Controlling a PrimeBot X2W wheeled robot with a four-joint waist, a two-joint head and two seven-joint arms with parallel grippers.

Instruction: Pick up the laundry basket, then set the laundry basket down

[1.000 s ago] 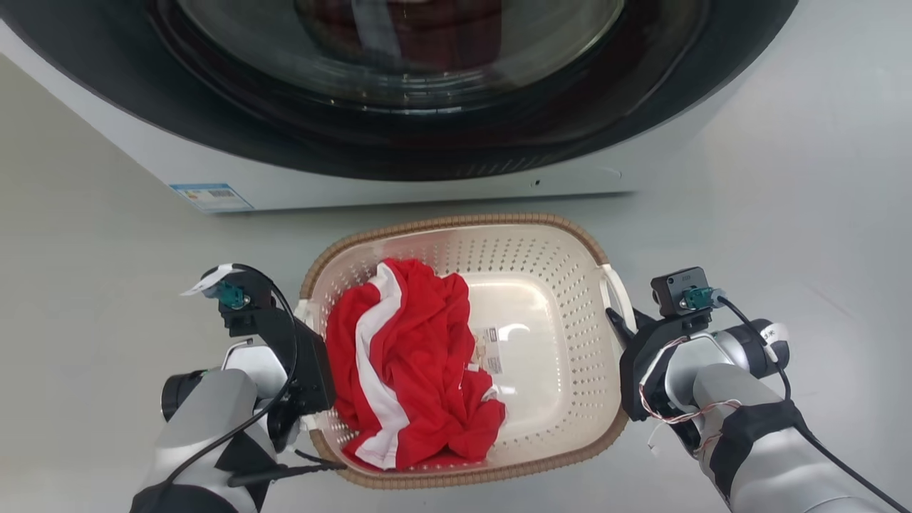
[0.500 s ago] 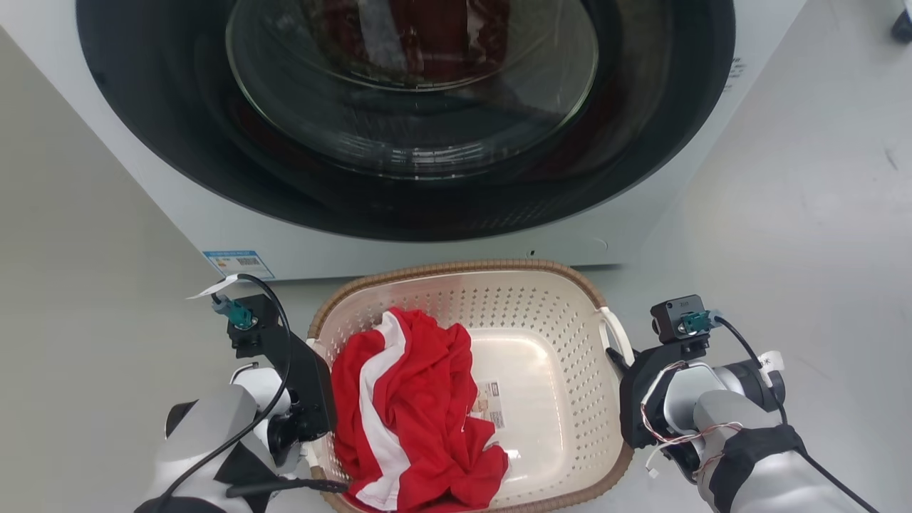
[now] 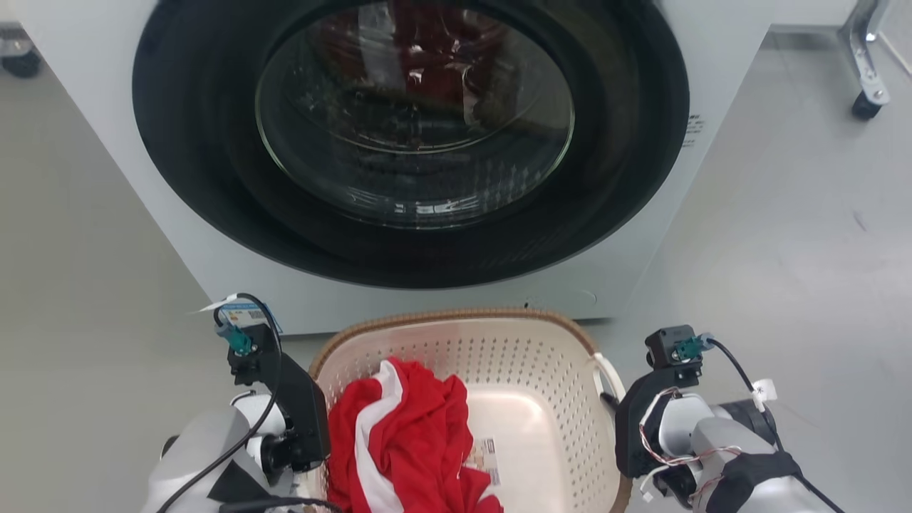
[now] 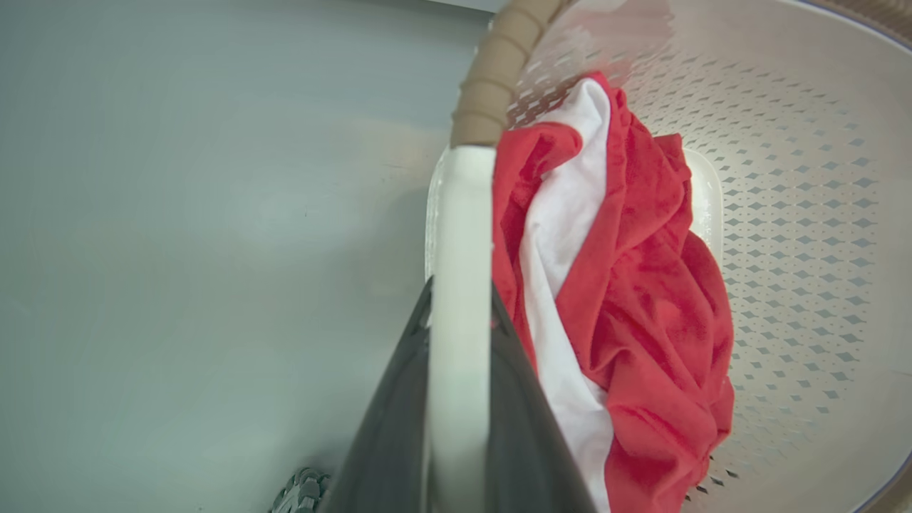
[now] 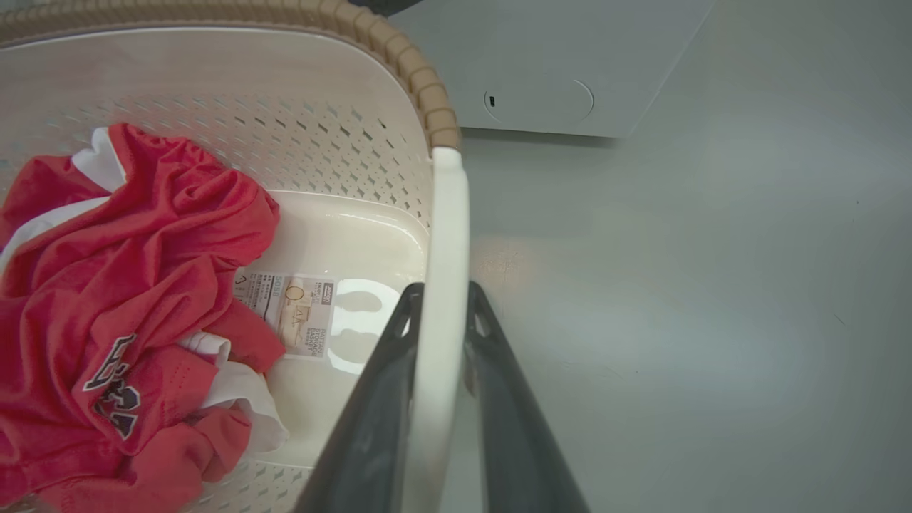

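**Jaws clamping both handles**

Head view: laundry basket [image 3: 499, 349] is held up before the washing machine [image 3: 712, 85], holding a red shirt [image 3: 420, 427]. Left wrist: left gripper [image 4: 462, 288] is pinching one handle [image 4: 459, 214]. Right wrist: right gripper [image 5: 443, 287] is pinching the other.

washing machine [image 3: 627, 278] just beyond the laundry basket [image 3: 442, 315], barring the far side, open grey floor [image 3: 784, 235] left and right, wheeled leg [image 3: 863, 105] far right, red garment [image 3: 413, 434] filling the basket's left half

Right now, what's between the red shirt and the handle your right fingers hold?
A label sticker on the laundry basket's bare bottom, in the right wrist view.
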